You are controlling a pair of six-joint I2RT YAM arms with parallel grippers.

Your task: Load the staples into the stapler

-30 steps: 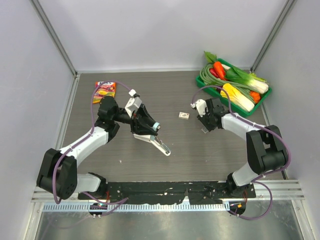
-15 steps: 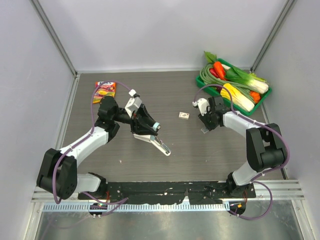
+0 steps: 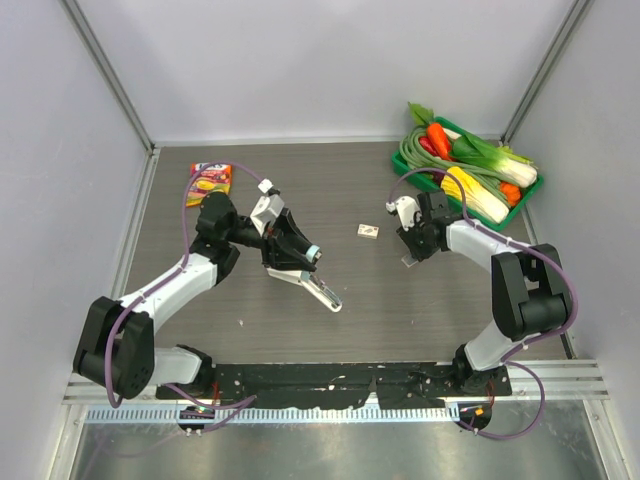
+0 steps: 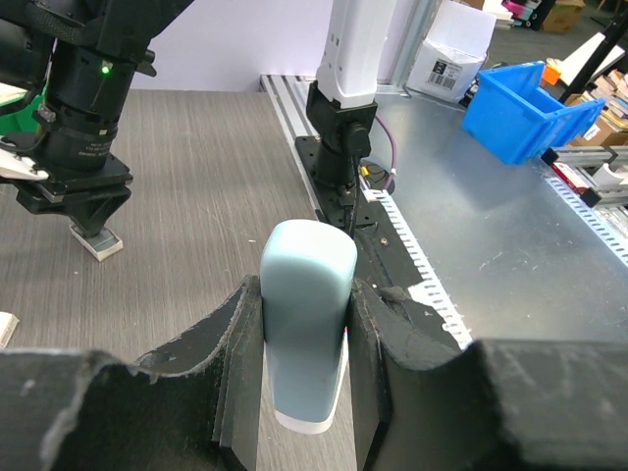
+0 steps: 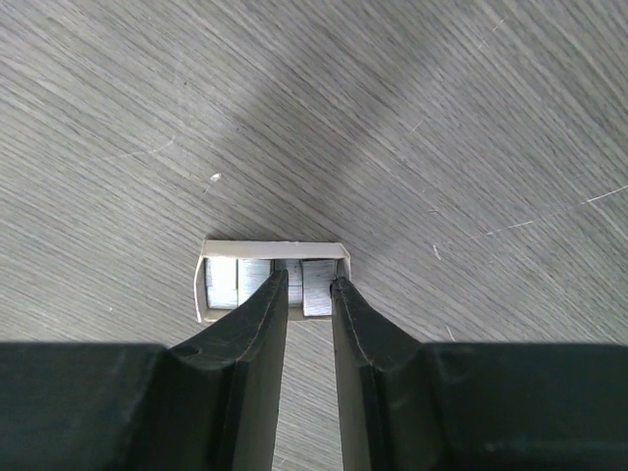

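My left gripper [image 3: 292, 250] is shut on the stapler [image 3: 312, 282] and holds it left of centre, its white base hanging open toward the front. In the left wrist view both fingers clamp its pale blue top [image 4: 306, 324]. The staples box [image 3: 368, 231], tiny, cream, with a reddish mark, lies at mid table. To its right an open cardboard tray [image 5: 270, 253] holds silver staple strips [image 5: 224, 283]. My right gripper [image 5: 309, 283] points down into that tray, its jaws narrow around one strip. The tray also shows in the left wrist view [image 4: 98, 241].
A green tray [image 3: 533, 187] of toy vegetables stands at the back right. A colourful packet [image 3: 210, 182] lies at the back left. Off the table's front edge, the left wrist view shows a blue bin [image 4: 520, 98] and a cardboard box [image 4: 456, 49].
My right gripper has stayed in place over the staple tray. The left arm and the stapler have not moved.
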